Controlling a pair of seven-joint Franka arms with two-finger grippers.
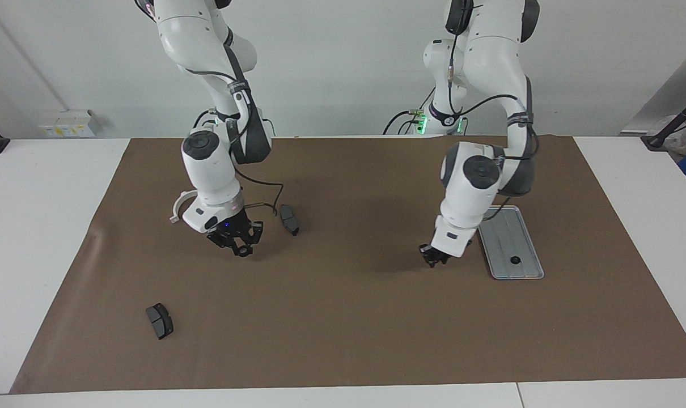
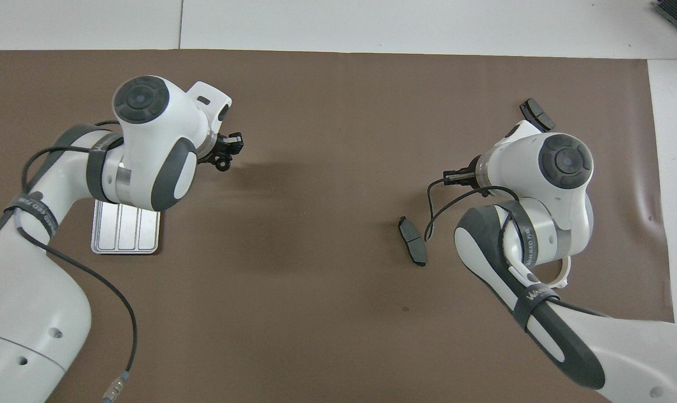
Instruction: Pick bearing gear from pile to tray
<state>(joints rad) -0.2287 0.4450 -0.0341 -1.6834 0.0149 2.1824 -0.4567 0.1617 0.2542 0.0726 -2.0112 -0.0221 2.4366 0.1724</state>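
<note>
1. Overhead view gives you the best read: the left gripper (image 2: pixel 225 159) has its jaws narrow, and they look pinched on a small black gear (image 2: pixel 222 164) at the fingertips.
2. Facing view puts that left gripper (image 1: pixel 433 259) low over the mat (image 1: pixel 343 317), just beside the tray (image 1: pixel 504 226) and not yet above it.
3. So the gear sits right in the jaws, and I judge the step in hand is the drop-off.
4. Carry it sideways toward the left arm's end of the table until it clears the rim.
5. Come down close to the ribs before you let go, so the gear doesn't roll or bounce out.
6. Aim away from the second gear (image 1: pixel 515 260), which already lies in the tray's end farther from the robots.
7. Right gripper (image 1: pixel 238 245) waits low over the mat among the pile's leftovers, a pad (image 1: pixel 289 220) beside it and the bracket (image 1: pixel 178 207) by its wrist; its jaw state I cannot tell.
</note>
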